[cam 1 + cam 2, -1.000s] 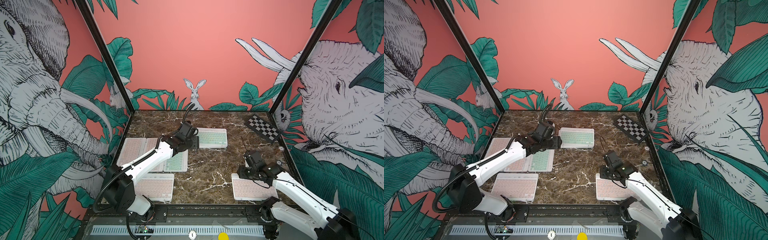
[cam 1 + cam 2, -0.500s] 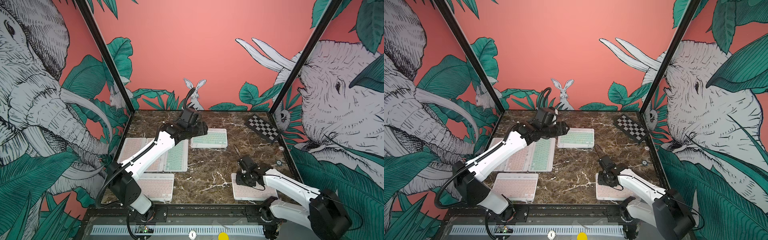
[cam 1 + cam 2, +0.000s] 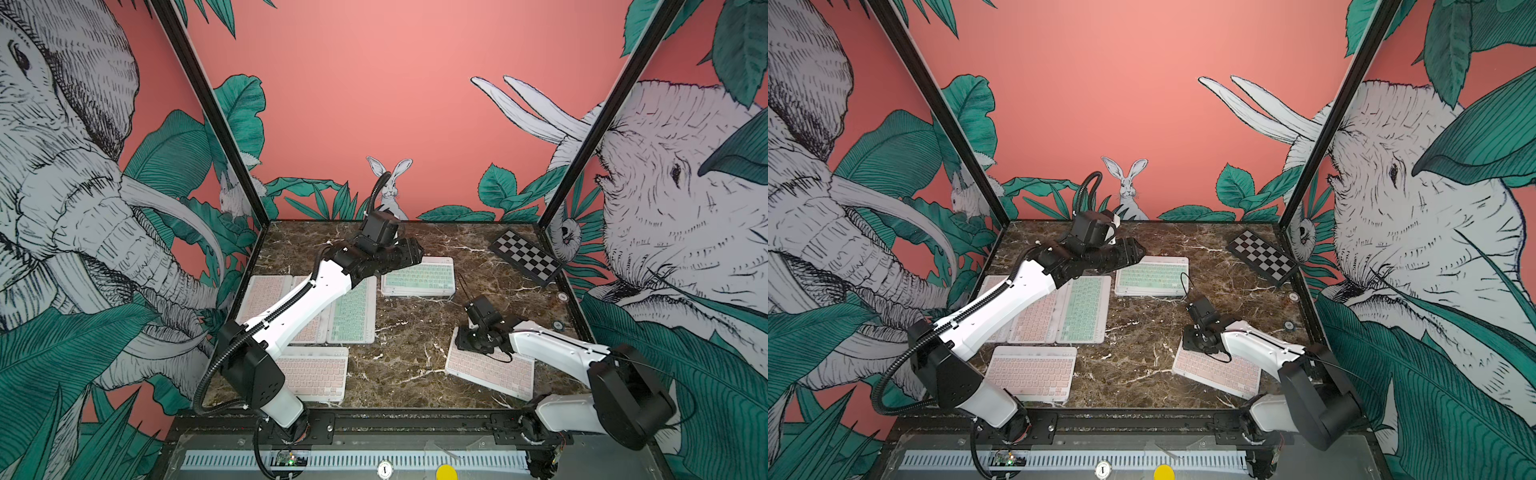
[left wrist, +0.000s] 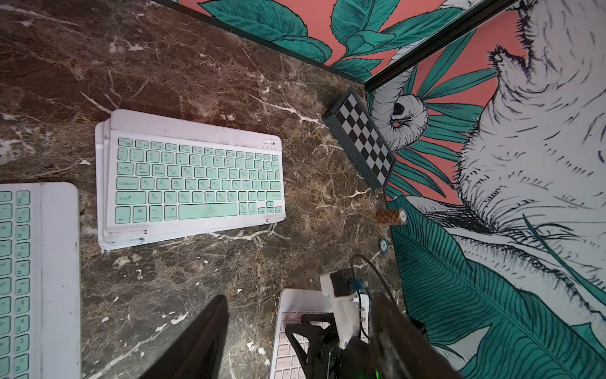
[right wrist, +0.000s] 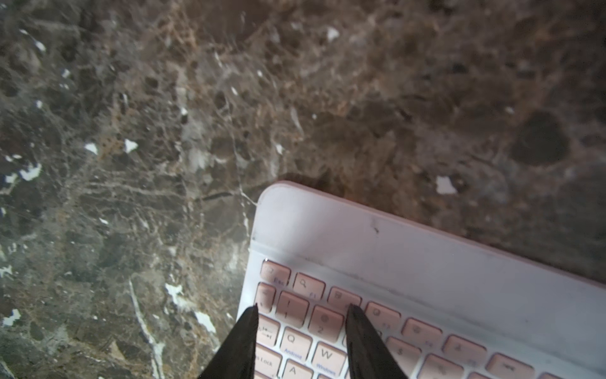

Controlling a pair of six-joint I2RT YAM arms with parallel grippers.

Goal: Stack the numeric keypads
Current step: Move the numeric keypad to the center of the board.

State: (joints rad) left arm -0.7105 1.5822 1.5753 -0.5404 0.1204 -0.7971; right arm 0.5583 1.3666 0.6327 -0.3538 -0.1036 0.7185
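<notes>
Far centre: green-keyed keypad stack (image 4: 196, 177), layers slightly offset. Near right: pink keypad (image 5: 426, 256), lying flat. Over its corner keys is the right gripper (image 5: 303, 311), jaws apart, nothing clasped. Best approach is probably to get one finger under the thin corner edge before closing, since the frame looks slippery. Above the stack is the left gripper (image 3: 409, 257), jaws spread and empty. A second ago it sat lower at the stack, jaws narrower, and the right gripper was higher up.
</notes>
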